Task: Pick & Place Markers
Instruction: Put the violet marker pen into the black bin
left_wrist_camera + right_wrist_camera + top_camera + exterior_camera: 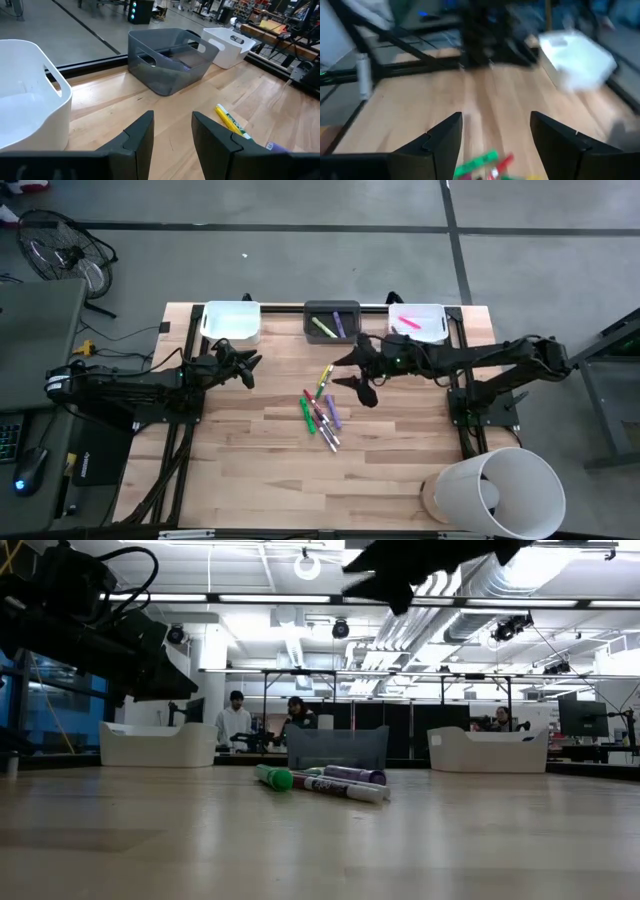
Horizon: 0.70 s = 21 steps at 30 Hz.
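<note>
Several markers (320, 408) in green, red, purple and yellow lie loose in a cluster at the middle of the wooden table; the low view shows them lying flat (322, 781). My right gripper (356, 375) hangs open above the table, just right of the cluster, with green and red markers (481, 164) below its fingers. My left gripper (251, 370) stands open left of the cluster, close to the left white bin, with a yellow marker (231, 120) lying ahead of it. Neither gripper holds anything.
Three bins stand along the far edge: a white one (231, 321) on the left, a dark grey one (332, 311) holding a yellow-green and a purple marker, and a white one (421, 313) holding a pink marker. A large white cylinder (497, 490) lies at the near right corner.
</note>
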Tool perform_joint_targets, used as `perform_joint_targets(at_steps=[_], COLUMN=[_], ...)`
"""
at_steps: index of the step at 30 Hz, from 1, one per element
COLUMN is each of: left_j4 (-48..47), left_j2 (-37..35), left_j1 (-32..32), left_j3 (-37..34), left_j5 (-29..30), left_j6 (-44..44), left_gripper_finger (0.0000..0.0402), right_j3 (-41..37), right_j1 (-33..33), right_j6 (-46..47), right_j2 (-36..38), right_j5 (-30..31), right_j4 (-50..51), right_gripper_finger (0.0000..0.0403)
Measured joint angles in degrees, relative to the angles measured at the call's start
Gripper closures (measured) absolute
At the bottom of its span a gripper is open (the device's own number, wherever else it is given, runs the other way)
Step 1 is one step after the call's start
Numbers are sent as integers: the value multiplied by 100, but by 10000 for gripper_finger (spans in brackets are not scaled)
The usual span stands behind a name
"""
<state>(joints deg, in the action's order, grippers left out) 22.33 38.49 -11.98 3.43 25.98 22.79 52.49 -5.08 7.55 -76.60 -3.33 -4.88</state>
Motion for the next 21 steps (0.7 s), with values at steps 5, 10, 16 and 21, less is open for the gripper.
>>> perform_joint_targets(at_steps=[5, 10, 16, 21], left_j4=[4, 4, 2, 3], left_j2=[1, 0, -1, 0], left_j1=[-1, 1, 1, 1], left_j3=[1, 0, 0, 1], left_j5=[0, 0, 0, 0], left_j6=[2, 0, 2, 1], left_gripper_finger=[271, 271, 271, 271], right_j3=[-13, 463, 1524, 2636], right_j1=[149, 363, 420, 517], right_j6=[561, 1475, 2339, 2787], right_j2=[-343, -1100, -2241, -3103], right_j5=[953, 1701, 1365, 1384], right_j4=[969, 1850, 2958, 4360], right_gripper_finger=[187, 187, 188, 188])
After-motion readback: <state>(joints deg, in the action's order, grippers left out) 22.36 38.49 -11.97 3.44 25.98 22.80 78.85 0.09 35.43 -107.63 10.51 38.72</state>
